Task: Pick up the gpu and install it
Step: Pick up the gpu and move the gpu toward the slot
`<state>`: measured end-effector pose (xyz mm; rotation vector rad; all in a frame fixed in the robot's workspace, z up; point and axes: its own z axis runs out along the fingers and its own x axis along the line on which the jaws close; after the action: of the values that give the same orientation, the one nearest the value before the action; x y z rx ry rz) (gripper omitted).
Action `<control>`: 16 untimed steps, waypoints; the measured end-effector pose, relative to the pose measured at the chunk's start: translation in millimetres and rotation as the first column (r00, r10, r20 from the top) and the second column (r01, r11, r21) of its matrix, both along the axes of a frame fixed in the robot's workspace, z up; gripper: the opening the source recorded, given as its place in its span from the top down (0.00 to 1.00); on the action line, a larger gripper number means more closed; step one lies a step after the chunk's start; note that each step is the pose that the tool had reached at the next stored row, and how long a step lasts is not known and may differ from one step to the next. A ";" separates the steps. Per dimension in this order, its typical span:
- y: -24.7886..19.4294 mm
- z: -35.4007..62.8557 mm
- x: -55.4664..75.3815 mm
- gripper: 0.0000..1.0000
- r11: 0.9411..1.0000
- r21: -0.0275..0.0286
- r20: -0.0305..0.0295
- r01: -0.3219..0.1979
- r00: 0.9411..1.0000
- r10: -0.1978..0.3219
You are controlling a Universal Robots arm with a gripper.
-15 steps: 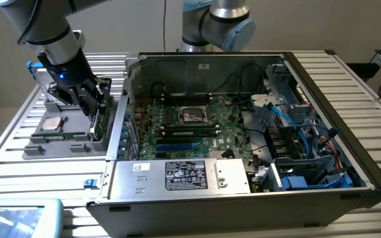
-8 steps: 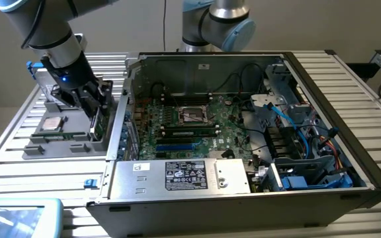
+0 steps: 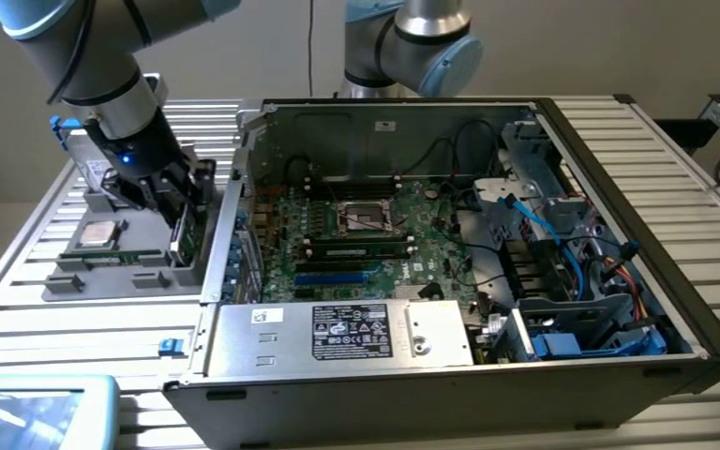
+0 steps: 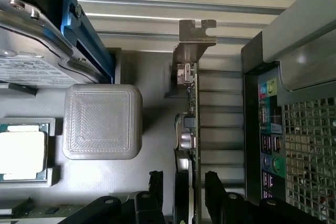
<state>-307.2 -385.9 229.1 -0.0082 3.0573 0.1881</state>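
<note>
Gripper (image 4: 185, 200) fingers stand spread on either side of the gpu (image 4: 192, 103), which sits on edge in the grey tray (image 4: 152, 129).

Beside the tray, on the exterior view's right, lies the open computer case (image 3: 460, 412); its port panel and the hard drive (image 4: 31, 51) are cut off in the wrist view. Whether the dark fingers touch the card is hard to make out, but they do not pinch it. Seen edge-on, the gpu's long axis runs parallel to the port panel, from the fingers to its metal bracket (image 4: 195, 38).
</note>
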 end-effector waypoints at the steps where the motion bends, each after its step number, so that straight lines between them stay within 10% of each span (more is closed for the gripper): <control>1: 0.0 -1.2 0.0 0.54 1.000 0.000 0.000 0.000 1.000 0.000; 16: 4.6 -5.4 0.1 0.54 1.000 -0.001 0.000 0.000 1.000 0.000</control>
<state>-307.0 -381.3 223.7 -0.0083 3.0570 0.1860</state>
